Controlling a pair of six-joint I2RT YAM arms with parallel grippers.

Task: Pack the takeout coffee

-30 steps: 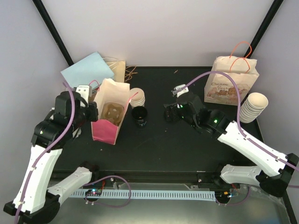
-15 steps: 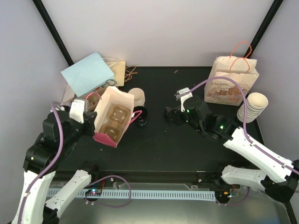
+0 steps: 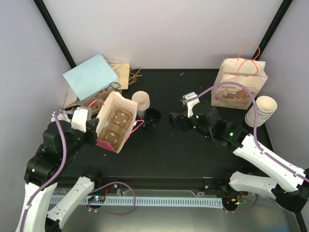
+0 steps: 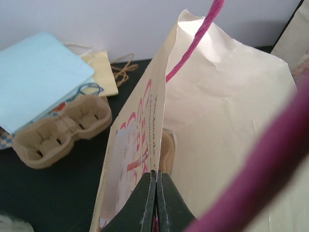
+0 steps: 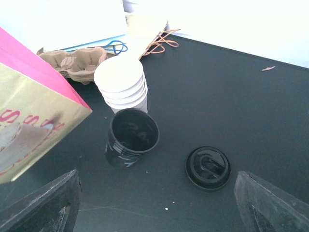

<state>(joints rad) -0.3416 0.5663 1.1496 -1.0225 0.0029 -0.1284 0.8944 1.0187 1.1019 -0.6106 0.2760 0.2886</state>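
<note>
I see left gripper (image 4: 156, 175) pinching wall of pink bag (image 4: 222, 116), tilted, left of centre. My right gripper (image 3: 175, 119) wide, empty, near black cup (image 5: 131, 140); lid (image 5: 208, 167) lies apart. Risk: paper slips, bag topples onto open cup.

pink bag (image 3: 124, 102): tilted, cup carrier (image 3: 114, 125) inside | black cup (image 3: 153, 116): tilted, just beside it

Black table (image 3: 193, 150): open black cup (image 5: 132, 137) (lid (image 5: 208, 167) nearby), white cup stack (image 3: 141, 100).
</note>
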